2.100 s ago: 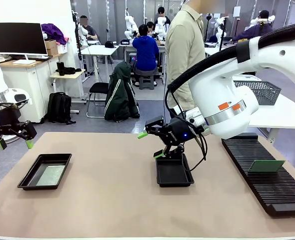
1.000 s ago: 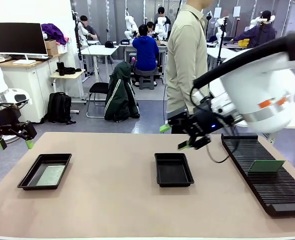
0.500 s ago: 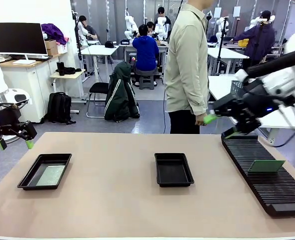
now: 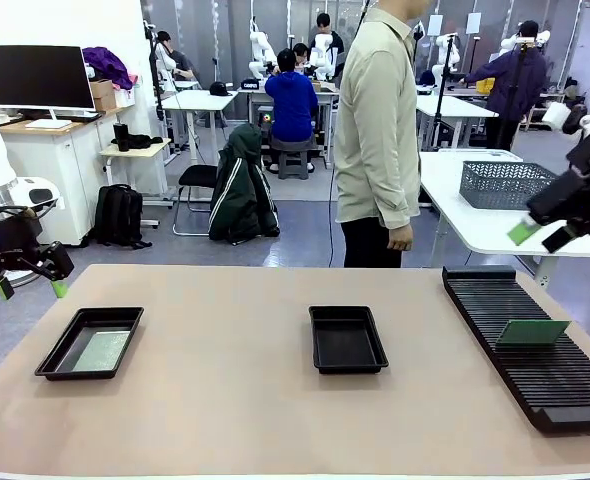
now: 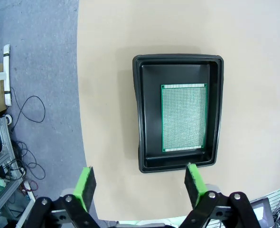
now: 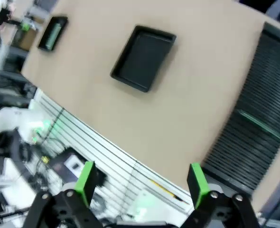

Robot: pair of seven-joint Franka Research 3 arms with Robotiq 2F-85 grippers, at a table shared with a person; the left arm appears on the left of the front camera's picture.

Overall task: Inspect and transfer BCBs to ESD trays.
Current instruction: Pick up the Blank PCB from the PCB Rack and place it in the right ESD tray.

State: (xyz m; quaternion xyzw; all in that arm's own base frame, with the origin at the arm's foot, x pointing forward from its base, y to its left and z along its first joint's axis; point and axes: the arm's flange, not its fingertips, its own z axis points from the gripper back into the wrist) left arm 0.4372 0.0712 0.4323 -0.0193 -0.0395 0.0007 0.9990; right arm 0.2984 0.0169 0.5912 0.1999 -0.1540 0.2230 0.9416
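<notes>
Two black ESD trays lie on the tan table. The left tray (image 4: 73, 375) holds a green BCB (image 4: 102, 350); in the left wrist view this board (image 5: 183, 118) lies flat in its tray (image 5: 138, 118), ahead and to the right of my open, empty left gripper (image 5: 140, 185). That left gripper (image 4: 30, 288) hangs over the table's left part. The middle tray (image 4: 347, 345) is empty. Another BCB (image 4: 533, 332) stands in the black slotted rack (image 4: 495, 310) on the right. My right gripper (image 4: 537, 236) is open and empty, high above the table by the rack's near end. Its wrist view shows the empty tray (image 6: 144, 57) and the racked board (image 6: 258, 124).
A person (image 4: 375, 140) stands at the table's far side, one hand hanging by the far edge. A grey mesh basket (image 4: 500, 183) sits on a white side table behind the rack. Bare tabletop lies between the two trays and along the near edge.
My right gripper has risen from the middle tray and swung right, toward the rack's near end. The person has shifted slightly. The left arm, trays and boards have not moved.
</notes>
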